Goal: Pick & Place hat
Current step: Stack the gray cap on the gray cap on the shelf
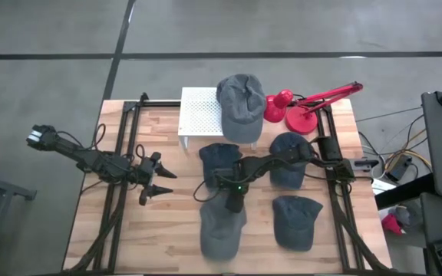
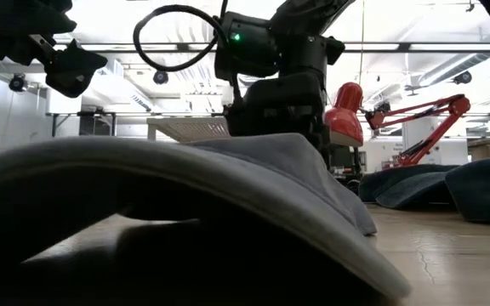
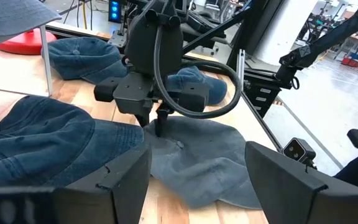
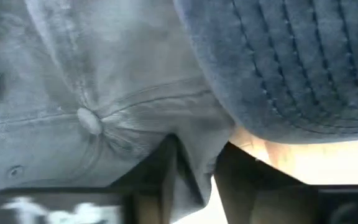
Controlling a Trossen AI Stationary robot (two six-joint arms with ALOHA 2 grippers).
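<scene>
Where high view hides contact, right wrist shows right gripper point(image 4: 194, 171) pinching grey hat point(image 4: 104, 93).

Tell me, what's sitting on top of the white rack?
A grey cap sits on the white rack, hanging over one side. What lies beneath the rack is hidden.

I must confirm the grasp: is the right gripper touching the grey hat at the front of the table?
Touching. In the right wrist view, the right gripper has a fold of the grey hat pinched between its fingers.
</scene>
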